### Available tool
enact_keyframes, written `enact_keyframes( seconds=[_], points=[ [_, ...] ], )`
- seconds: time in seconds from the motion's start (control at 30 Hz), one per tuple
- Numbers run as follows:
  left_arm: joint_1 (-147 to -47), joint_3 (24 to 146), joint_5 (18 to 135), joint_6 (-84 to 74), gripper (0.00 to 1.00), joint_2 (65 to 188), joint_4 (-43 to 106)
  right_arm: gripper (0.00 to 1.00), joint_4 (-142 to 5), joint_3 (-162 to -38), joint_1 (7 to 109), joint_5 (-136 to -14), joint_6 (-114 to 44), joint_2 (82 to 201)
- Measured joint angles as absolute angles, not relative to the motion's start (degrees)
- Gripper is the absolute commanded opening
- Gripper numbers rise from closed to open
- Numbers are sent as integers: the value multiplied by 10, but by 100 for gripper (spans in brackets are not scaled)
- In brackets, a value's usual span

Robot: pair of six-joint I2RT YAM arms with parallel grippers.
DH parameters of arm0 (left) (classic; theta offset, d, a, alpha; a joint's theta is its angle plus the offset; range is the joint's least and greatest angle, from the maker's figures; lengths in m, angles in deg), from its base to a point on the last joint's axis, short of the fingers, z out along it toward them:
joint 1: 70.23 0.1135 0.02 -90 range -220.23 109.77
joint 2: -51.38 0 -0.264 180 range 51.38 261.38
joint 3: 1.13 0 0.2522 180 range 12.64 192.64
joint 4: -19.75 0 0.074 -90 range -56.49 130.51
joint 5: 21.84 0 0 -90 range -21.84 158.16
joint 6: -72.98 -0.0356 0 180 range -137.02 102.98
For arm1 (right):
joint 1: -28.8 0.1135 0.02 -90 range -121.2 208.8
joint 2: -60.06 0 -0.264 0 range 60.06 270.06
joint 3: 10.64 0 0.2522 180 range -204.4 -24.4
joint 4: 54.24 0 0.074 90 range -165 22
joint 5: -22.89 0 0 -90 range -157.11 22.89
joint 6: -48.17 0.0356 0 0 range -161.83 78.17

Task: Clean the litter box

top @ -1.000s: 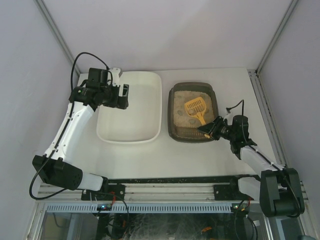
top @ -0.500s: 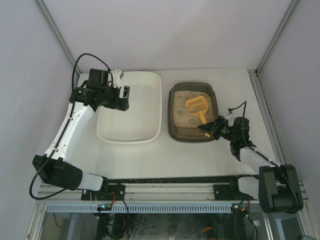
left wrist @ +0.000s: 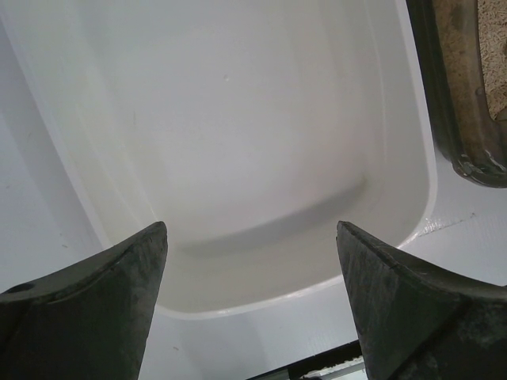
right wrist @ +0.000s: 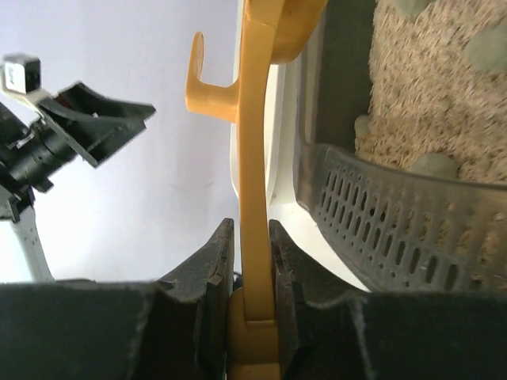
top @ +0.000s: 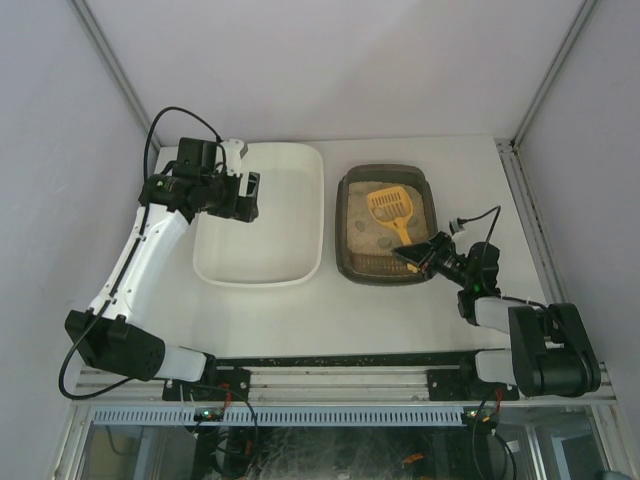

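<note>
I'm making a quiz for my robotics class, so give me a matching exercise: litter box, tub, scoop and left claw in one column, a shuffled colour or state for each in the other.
1 litter box
2 tub
3 scoop
4 left claw

A yellow, gripped by right claw
B open over the tub
C dark brown, holds sandy litter
D white, left of the litter box

Pairs: 1-C, 2-D, 3-A, 4-B.

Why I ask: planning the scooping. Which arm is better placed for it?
Right. Its end effector is shut on the scoop, whose head is over the litter box; the left end effector is open above the tub.
</note>
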State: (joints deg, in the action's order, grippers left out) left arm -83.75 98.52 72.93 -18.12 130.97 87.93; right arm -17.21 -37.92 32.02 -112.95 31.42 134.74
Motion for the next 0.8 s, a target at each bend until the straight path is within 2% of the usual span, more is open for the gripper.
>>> enact_keyframes(
  seconds=[0.33, 0.47, 0.63, 0.8],
  points=[
    [-837, 981, 725, -181, 93, 1309, 880, 0, -148, -373, 315, -1144, 307, 1333],
    [-837, 978, 687, -169, 95, 1309, 874, 0, -272, -403, 343, -1124, 243, 1269],
    [-828, 966, 625, -148, 95, 1310, 863, 0, -409, -498, 438, -1088, 164, 1225],
    [-741, 981, 692, -139, 94, 1332, 883, 0, -469, -554, 514, -1055, 140, 1250]
  ],
)
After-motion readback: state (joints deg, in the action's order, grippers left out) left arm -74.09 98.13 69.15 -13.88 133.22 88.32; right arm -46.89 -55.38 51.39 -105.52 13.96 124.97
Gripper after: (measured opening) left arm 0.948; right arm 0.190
